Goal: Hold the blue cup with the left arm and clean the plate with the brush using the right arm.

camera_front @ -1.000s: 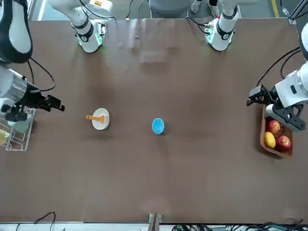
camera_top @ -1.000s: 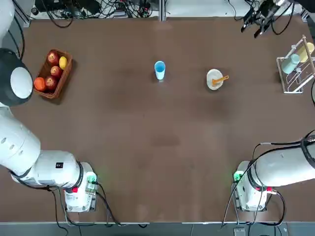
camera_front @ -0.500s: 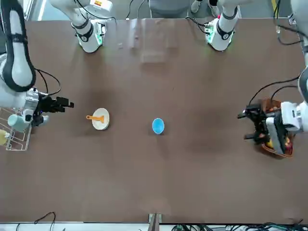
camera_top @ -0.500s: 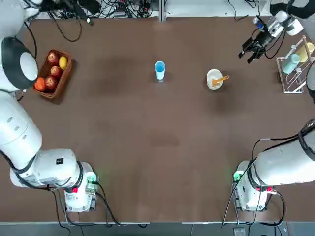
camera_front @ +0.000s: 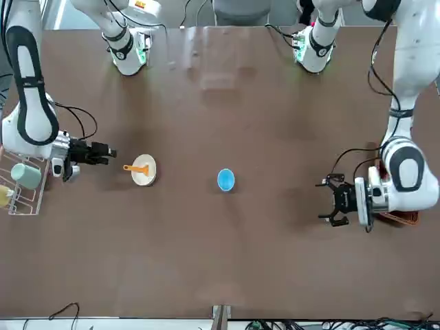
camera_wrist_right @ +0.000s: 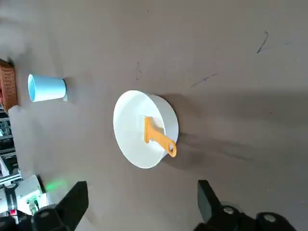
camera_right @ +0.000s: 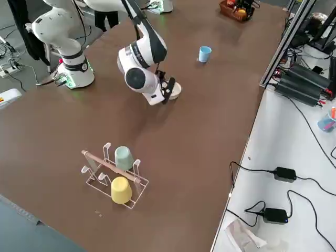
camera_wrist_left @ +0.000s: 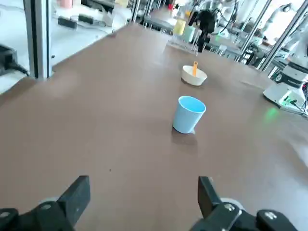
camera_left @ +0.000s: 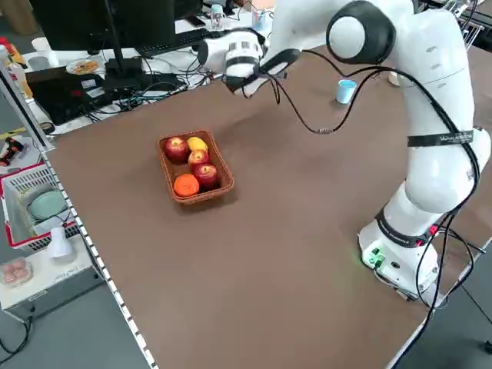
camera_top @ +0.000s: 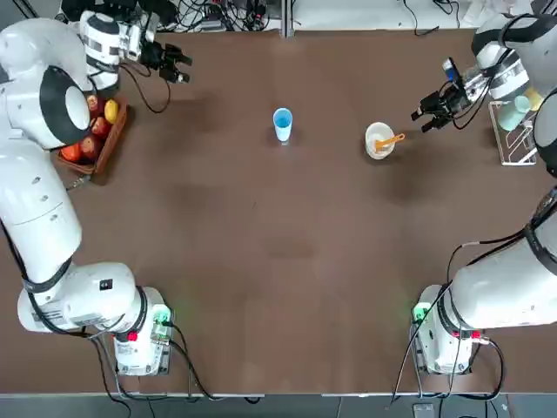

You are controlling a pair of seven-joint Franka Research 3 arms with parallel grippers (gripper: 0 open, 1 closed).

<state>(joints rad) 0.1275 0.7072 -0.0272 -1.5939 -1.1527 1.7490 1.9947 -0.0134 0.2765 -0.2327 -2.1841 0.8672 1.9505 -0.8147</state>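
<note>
Landmark ref: blue cup (camera_top: 282,124), upright w/ mouth up, on brown table (camera_top: 287,252), far-centre in top view.

Task items:
- Plate (camera_top: 379,140): small white dish, on table to robot's right of blue cup, well apart from it.
- Brush (camera_top: 389,139): orange handle, head lying in plate, handle end overhanging rim on side away from blue cup.

Grippers:
- Right gripper (camera_top: 429,110): beyond plate from blue cup, near brush handle end but not touching. Jaws spread wide, nothing between them. Right wrist view shows plate and brush ahead of fingers (camera_wrist_right: 72,201), blue cup farther off.
- Left gripper (camera_top: 177,68): to robot's left of blue cup, well apart, aimed roughly level toward it. Jaws spread wide, empty. Left wrist view shows blue cup straight ahead btwn fingers (camera_wrist_left: 76,196), plate and brush behind it.

Other items:
- Fruit basket (camera_top: 94,131): wicker, holds red apples, an orange fruit and a yellow one; far to robot's left of blue cup, just beside left arm (camera_top: 39,157).
- Wire rack (camera_right: 113,176): far to robot's right of blue cup, past plate; carries pale teal-green cup (camera_right: 124,156) and yellow cup (camera_right: 121,190).
</note>
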